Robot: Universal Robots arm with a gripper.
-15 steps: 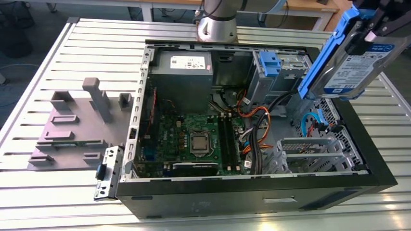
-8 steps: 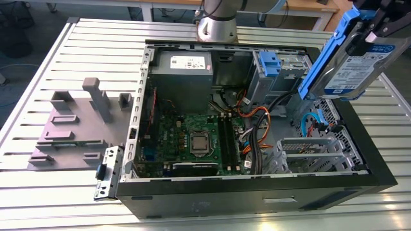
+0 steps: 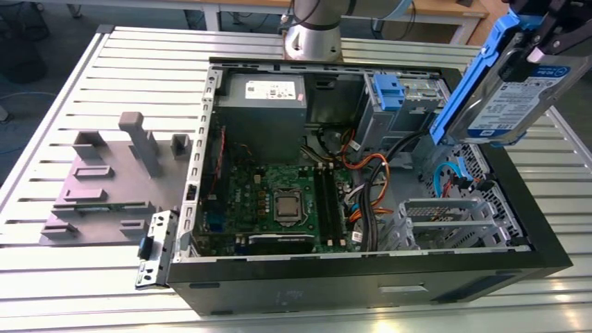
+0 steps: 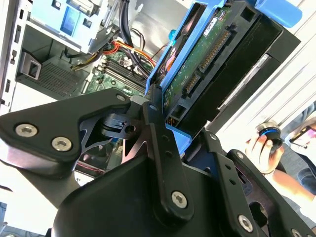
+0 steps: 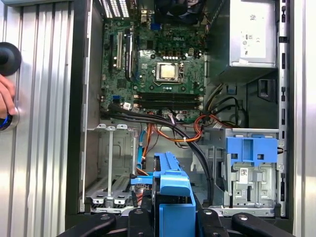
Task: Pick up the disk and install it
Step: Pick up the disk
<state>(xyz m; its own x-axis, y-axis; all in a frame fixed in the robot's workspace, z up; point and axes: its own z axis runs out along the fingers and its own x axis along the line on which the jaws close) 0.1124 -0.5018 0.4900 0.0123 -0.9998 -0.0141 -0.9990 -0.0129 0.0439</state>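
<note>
Gripper (image 3: 541, 45) is clenching the disk (image 3: 507, 90), hanging long axis near-vertical above the computer case's (image 3: 370, 277) drive-bay (image 3: 403, 104) corner.

From where I stand, the open computer case (image 3: 518, 208) offers little clear passage. The disk (image 3: 514, 83), clamped in the gripper (image 3: 545, 38), hangs above the case's edge at the exterior view's right, apart from everything below. Beneath it, the drive bay (image 5: 249, 173) with its blue bracket (image 5: 252, 148) is crowded by black and orange cables (image 5: 197, 133). The power supply (image 3: 263, 104) walls off the far corner. A person's hand (image 4: 259, 148) holds a round black-and-blue device off to the side.
</note>
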